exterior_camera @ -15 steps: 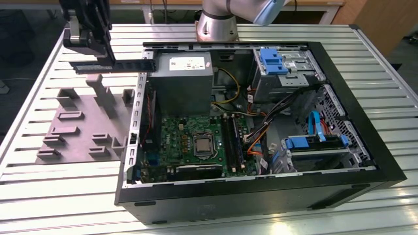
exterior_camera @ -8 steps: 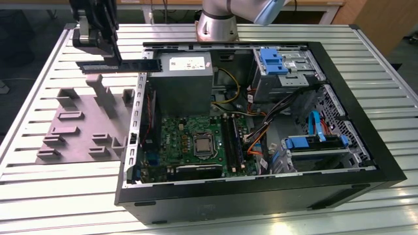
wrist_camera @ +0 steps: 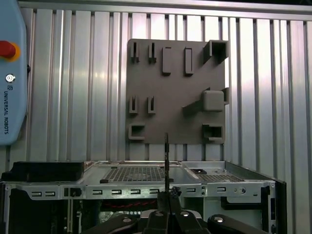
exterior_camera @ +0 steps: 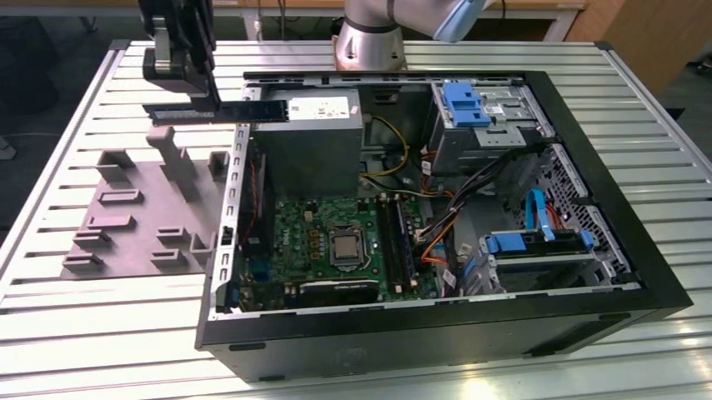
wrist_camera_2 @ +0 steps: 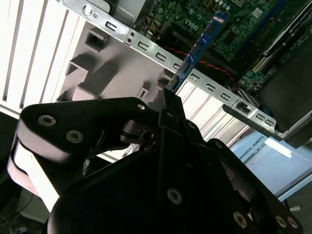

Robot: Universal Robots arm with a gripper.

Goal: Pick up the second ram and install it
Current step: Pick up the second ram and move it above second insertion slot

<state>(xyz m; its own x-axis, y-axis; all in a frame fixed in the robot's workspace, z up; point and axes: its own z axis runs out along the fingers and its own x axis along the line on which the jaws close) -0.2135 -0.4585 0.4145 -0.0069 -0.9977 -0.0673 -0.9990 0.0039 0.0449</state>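
My gripper (exterior_camera: 206, 98) hangs above the gap between the grey holder (exterior_camera: 133, 208) and the open computer case (exterior_camera: 445, 333). It is shut on the second ram (exterior_camera: 250, 109), a long dark stick held level, with its free end reaching over the case wall toward the silver power supply (exterior_camera: 312, 142). In the second wrist view the ram (wrist_camera_2: 202, 46) sticks out from the shut fingers (wrist_camera_2: 168, 105) toward the motherboard (wrist_camera_2: 234, 29). The first wrist view shows the ram (wrist_camera: 166, 161) edge-on, above the case wall. The black memory slots (exterior_camera: 395, 246) lie on the motherboard (exterior_camera: 333, 242).
The grey holder (wrist_camera: 175, 92) with upright posts rests on the slatted aluminium table (exterior_camera: 67, 125). Blue drive cages (exterior_camera: 473, 104) and cables fill the case's far side. The arm's base (exterior_camera: 373, 42) stands behind the case. A pendant (wrist_camera: 9, 73) lies at the table's edge.
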